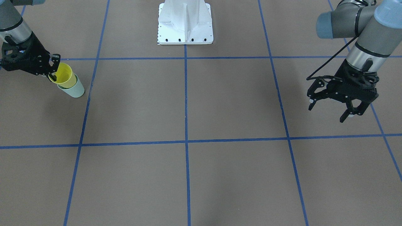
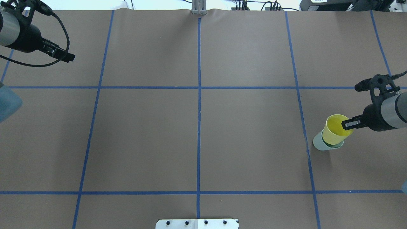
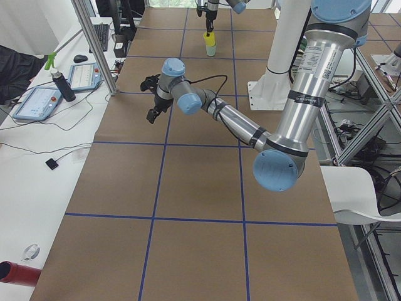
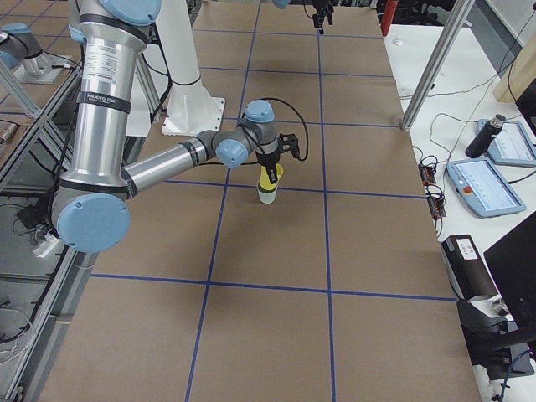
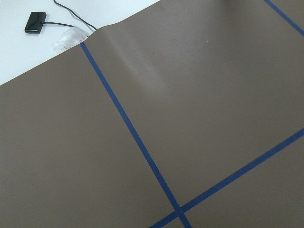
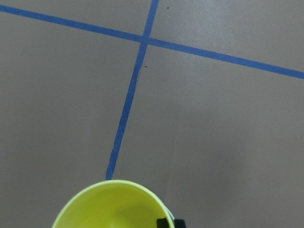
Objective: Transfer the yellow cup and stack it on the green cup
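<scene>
Pinching the yellow cup (image 1: 64, 75) by its rim, one finger inside, the right claw (image 1: 53, 73) has it just below itself, upright and nested in the green cup (image 1: 75, 90) on the surface (image 1: 235, 103); the left claw (image 1: 327, 113) hangs spread and empty, well apart, so letting go likely falls to the right.

Yellow cup (image 2: 334, 131) nested in green cup (image 2: 320, 143)

The desk (image 2: 143, 133) is covered with a sheet of brown paper, marked into large rectangles by blue tape lines (image 2: 199, 111). The white base plate (image 1: 185, 23) of the robot is bolted at the middle of the robot's edge. The green cup (image 2: 319, 143) stands upright on the robot's right side, in the middle row, just beside a lengthwise line. Past the paper's far edge, a small black device (image 5: 36, 22) on a cable lies on bare white desk.
</scene>
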`<state>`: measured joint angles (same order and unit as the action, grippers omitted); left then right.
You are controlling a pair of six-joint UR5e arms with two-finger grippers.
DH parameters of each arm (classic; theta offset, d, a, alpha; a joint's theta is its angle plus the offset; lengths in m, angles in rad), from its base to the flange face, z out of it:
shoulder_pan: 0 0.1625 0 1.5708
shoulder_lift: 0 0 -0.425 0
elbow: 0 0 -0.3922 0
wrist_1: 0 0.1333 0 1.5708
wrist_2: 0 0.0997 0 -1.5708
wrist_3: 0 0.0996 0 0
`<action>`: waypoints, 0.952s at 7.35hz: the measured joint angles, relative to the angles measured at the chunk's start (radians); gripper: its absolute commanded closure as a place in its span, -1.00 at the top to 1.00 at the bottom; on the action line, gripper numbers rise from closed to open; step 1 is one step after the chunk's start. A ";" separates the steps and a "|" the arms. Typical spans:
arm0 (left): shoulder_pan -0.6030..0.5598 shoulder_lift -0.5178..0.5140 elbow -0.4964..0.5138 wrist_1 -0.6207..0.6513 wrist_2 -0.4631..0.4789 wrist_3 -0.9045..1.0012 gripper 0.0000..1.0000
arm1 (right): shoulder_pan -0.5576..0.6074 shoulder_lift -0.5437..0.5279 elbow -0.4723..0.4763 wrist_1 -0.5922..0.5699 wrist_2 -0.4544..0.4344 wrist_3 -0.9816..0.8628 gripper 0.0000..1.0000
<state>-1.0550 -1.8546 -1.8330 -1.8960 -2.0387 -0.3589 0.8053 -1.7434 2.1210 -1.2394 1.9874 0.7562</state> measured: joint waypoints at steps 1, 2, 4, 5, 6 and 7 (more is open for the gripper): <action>-0.003 0.000 0.001 0.000 0.000 0.000 1.00 | -0.002 0.003 -0.001 0.000 0.000 0.000 0.99; -0.005 0.000 0.002 0.001 -0.001 -0.004 1.00 | -0.004 0.012 -0.007 0.000 -0.001 -0.001 1.00; -0.008 0.000 0.006 0.001 -0.002 -0.008 1.00 | -0.005 0.032 -0.019 0.000 0.000 0.000 1.00; -0.009 0.000 0.010 0.001 -0.003 -0.005 1.00 | -0.005 0.040 -0.023 0.001 0.004 0.001 1.00; -0.016 0.000 0.012 0.004 -0.003 -0.002 1.00 | -0.004 0.048 -0.027 0.002 0.002 0.004 1.00; -0.033 0.000 0.015 0.018 -0.014 0.005 1.00 | -0.004 0.053 -0.032 0.004 -0.001 0.009 1.00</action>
<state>-1.0878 -1.8549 -1.8176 -1.8782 -2.0529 -0.3536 0.8009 -1.6904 2.0890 -1.2355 1.9863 0.7648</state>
